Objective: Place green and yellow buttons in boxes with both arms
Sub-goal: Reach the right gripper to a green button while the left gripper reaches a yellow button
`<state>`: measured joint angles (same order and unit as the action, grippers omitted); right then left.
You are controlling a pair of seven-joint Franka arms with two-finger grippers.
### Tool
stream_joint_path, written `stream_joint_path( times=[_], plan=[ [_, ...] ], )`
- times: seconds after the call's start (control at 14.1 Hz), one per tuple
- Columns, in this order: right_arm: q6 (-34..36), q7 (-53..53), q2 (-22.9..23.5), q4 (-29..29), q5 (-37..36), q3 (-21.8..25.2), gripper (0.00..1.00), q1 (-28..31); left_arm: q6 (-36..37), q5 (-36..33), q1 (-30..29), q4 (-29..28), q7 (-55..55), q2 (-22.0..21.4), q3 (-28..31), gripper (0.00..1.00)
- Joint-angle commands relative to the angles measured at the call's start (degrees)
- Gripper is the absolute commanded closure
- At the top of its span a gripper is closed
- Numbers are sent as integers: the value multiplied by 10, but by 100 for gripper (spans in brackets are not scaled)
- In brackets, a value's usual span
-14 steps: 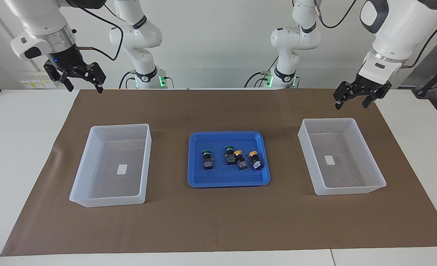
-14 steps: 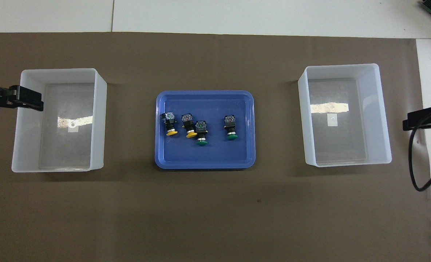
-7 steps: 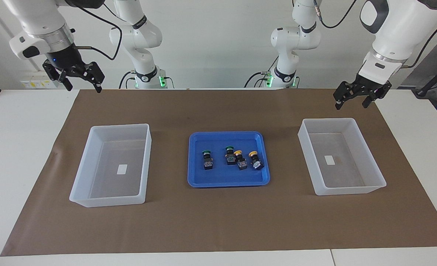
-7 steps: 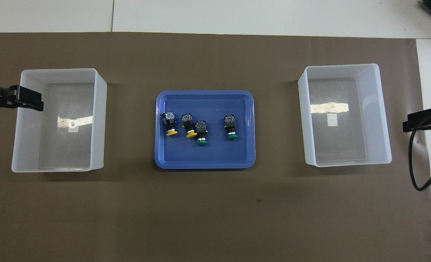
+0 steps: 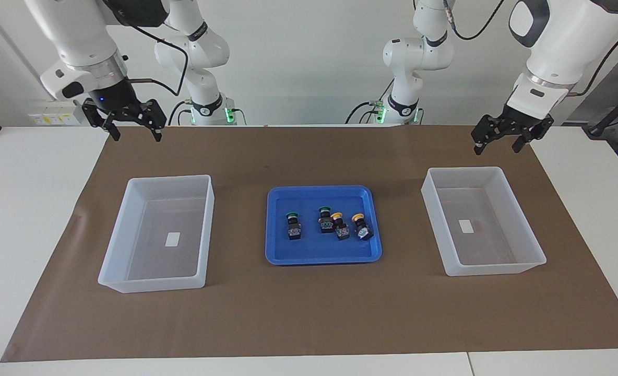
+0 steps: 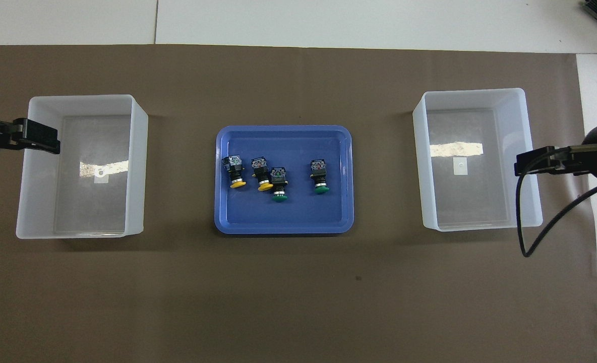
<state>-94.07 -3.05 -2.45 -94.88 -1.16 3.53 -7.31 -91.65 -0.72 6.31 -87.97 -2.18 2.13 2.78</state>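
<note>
In the facing view you have all four buttons lying in the blue tray (image 5: 323,254) at the middle of the table (image 5: 27,209): one green button (image 5: 293,225) apart toward the right arm's end, then a second green button (image 5: 325,219) touching a yellow button (image 5: 340,226), and another yellow button (image 5: 361,227) just beside those toward the left arm's end. Your right gripper (image 5: 134,123) hangs in the air over the brown mat (image 5: 309,313) with its fingers spread wide and nothing between them; your left gripper (image 5: 498,140) hangs over the mat with fingers likewise wide and bare. In the overhead view the tray sits between the two boxes, the box at the left arm's end (image 6: 36,166) and the box at the right arm's end (image 6: 528,151), both holding only a white label.
</note>
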Motion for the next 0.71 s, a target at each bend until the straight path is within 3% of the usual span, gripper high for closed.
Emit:
stream_joint_path(
  times=[0.0, 0.21, 0.64],
  plan=[
    [-42, -38, 30, 0, 1, -2, 0, -44, 15, 2, 2, -22, -6, -18, 1, 0],
    [-101, -138, 85, 0, 12, -2, 0, -110, 13, 2, 6, -21, -12, -18, 0, 0],
    [-265, -171, 199, -6, 21, -2, 0, -199, 2, 4, 41, -34, -6, -26, -8, 0]
  ],
)
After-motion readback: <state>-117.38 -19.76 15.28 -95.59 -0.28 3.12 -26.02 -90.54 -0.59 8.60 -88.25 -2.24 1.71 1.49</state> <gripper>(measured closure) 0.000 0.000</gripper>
